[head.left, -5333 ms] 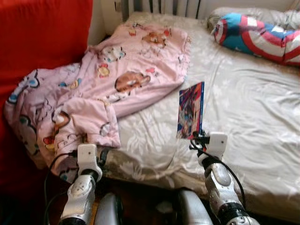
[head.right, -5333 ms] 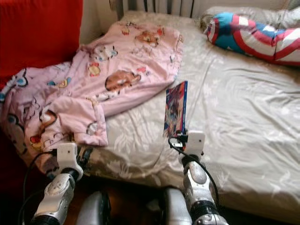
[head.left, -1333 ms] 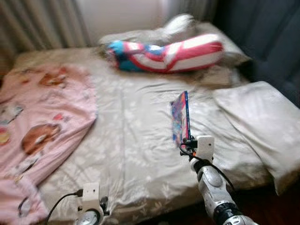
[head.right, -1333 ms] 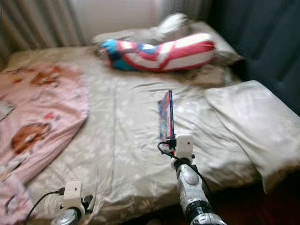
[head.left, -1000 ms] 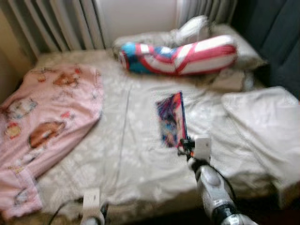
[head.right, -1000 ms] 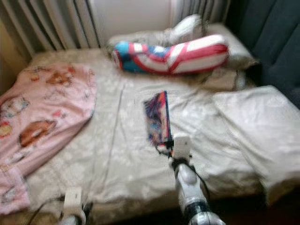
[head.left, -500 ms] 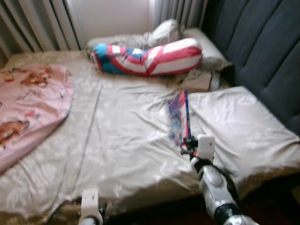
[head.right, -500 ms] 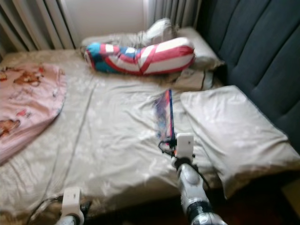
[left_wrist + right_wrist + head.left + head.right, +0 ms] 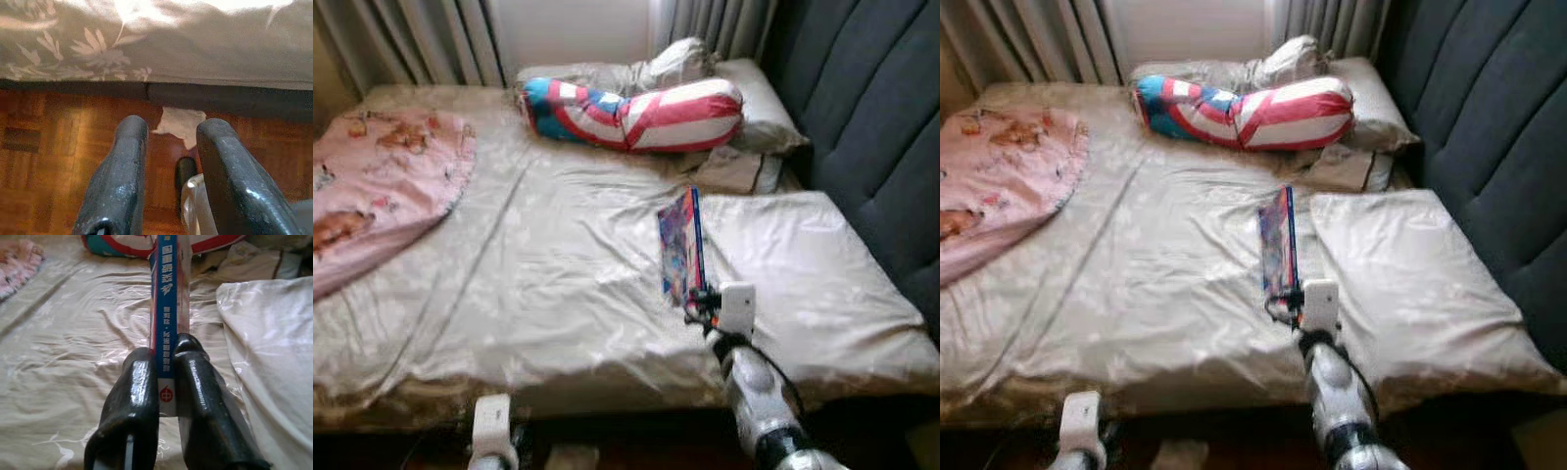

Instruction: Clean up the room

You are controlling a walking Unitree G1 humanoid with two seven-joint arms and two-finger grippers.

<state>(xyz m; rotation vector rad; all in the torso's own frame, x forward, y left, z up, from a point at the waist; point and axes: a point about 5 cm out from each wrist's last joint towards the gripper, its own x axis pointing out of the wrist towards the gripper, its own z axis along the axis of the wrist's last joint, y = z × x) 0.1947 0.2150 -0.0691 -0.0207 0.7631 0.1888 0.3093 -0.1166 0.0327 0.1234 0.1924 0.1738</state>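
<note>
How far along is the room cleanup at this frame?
Early. In hand: the right gripper clamps a book by its spine, upright above the bed. Nothing looks put away. Still left: the pink blanket bunched on the bed and a paper scrap on the floor by the idle left gripper.

My right arm is a rounded silver metal forearm (image 9: 756, 392) with a dark ring joint near the bottom, a white boxy camera block (image 9: 737, 305) on the wrist and a thin black cable looping off it. Both claws, right claw (image 9: 166, 357) and left claw (image 9: 168, 142), have two chunky, glossy black fingers.
</note>
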